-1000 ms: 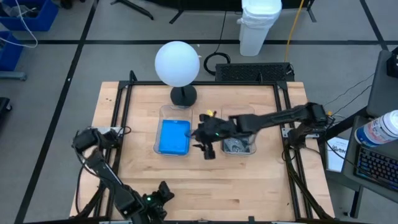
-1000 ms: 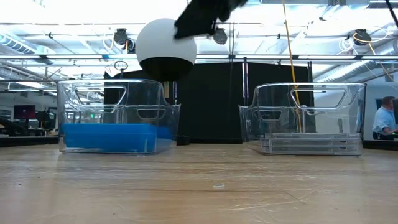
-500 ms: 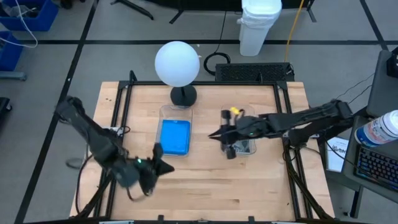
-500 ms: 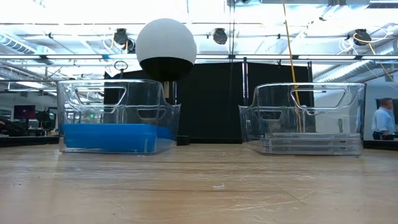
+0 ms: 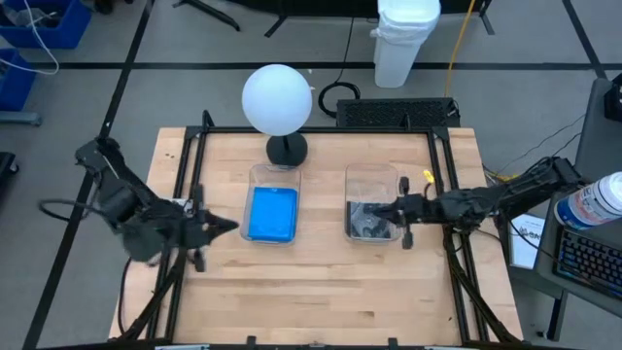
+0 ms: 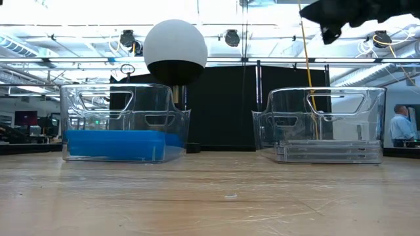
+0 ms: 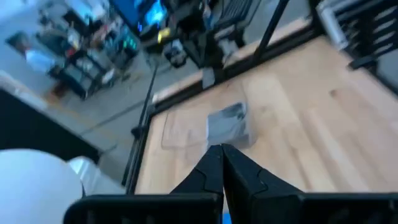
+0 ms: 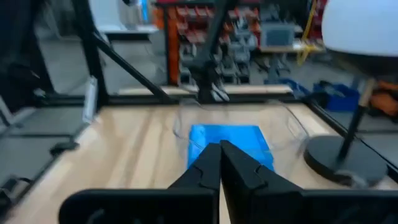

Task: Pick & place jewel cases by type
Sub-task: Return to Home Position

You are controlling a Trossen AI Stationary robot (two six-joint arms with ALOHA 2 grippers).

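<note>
Wrist views show both pairs of fingers pressed together on nothing: the left gripper (image 7: 222,150) and the right gripper (image 8: 219,147) are empty. From above, the right one has pulled back from between the tubs and now hangs over the right clear plastic tub (image 5: 373,171). The left arm has swung up over the left side of the wooden table (image 5: 321,292). The bright translucent blue jewel cases (image 5: 272,214) lie unmoved in the left clear plastic tub (image 5: 255,177), and the clear-grey, black-spined jewel cases (image 6: 328,152) in the right. I judge sorting finished, only homing left.
</note>
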